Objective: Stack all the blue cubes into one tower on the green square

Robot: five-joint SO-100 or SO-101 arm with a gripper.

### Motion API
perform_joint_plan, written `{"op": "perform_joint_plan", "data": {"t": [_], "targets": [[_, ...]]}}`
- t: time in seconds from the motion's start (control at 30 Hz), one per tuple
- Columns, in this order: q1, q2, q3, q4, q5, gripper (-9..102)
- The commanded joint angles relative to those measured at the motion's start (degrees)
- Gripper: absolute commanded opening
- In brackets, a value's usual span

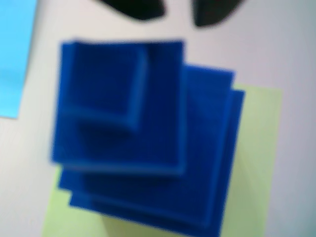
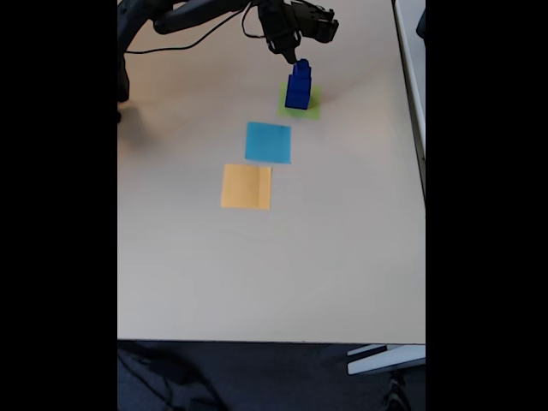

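Note:
The blue cubes stand piled as a stepped tower (image 2: 298, 86) on the green square (image 2: 312, 109) at the far end of the table. The wrist view looks down on the tower (image 1: 163, 138). Its smallest cube (image 1: 101, 84) is on top, wider blue tiers step out below it, and the green square (image 1: 259, 148) shows around the base. My gripper (image 1: 178, 11) hovers just above the tower, open. Its two dark fingertips (image 1: 138, 9) are apart with nothing between them. In the fixed view the gripper (image 2: 289, 55) hangs right over the tower's top.
A flat light-blue square (image 2: 268, 142) lies in front of the tower, also seen in the wrist view as the light-blue square (image 1: 15, 54). An orange square (image 2: 247, 187) lies nearer the camera. The arm and a black cable (image 2: 184, 38) cross the table's far edge.

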Motion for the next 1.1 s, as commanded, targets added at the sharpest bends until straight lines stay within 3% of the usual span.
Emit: {"op": "perform_joint_plan", "data": {"t": [0.0,1.07], "targets": [[-0.2,0.8,-3.7,0.4,-0.6,0],[0.0,-1.0,-7.6,3.1,-1.1,0]]}}
